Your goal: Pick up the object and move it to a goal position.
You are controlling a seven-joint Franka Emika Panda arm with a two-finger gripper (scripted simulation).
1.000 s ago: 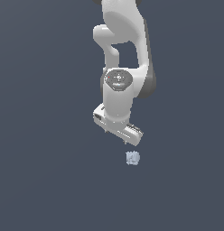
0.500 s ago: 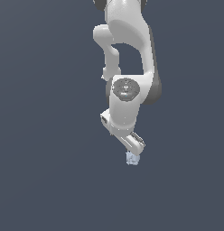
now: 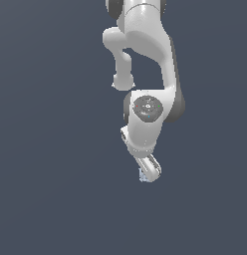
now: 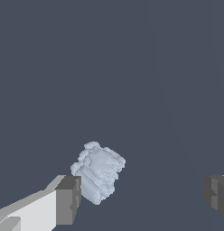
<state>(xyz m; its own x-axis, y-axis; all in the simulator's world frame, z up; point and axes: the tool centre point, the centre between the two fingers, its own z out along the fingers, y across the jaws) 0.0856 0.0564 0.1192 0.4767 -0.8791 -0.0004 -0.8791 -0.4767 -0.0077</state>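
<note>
1. The white arm (image 3: 145,60) reaches down from the top of the exterior view and bends at the wrist, so the gripper (image 3: 149,172) hangs low over the plain dark floor (image 3: 51,164).

2. The lump (image 4: 98,171) — pale blue-grey, bumpy, roughly cube-like — sits on that floor. In the exterior view only a sliver of it (image 3: 143,175) shows, peeking out beside the gripper on the exterior view's left; the rest is hidden behind the hand.

3. The jaws stand wide apart. In the wrist view one fingertip (image 4: 68,198) is just beside the lump, perhaps touching it — the render does not settle that — while the other fingertip (image 4: 217,194) is well away across open floor.

4. So the lump lies between the fingers but far off centre, crowded against one of them. That placement probably reflects a descent aimed slightly to one side.

5. My reading of the step: the hand is lowered for the grasp and nothing is gripped yet.

6. Closing from here would likely push the lump sideways before both pads meet it; its lumpy faces may let it twist.

7. No goal marker is visible in either view.
</note>
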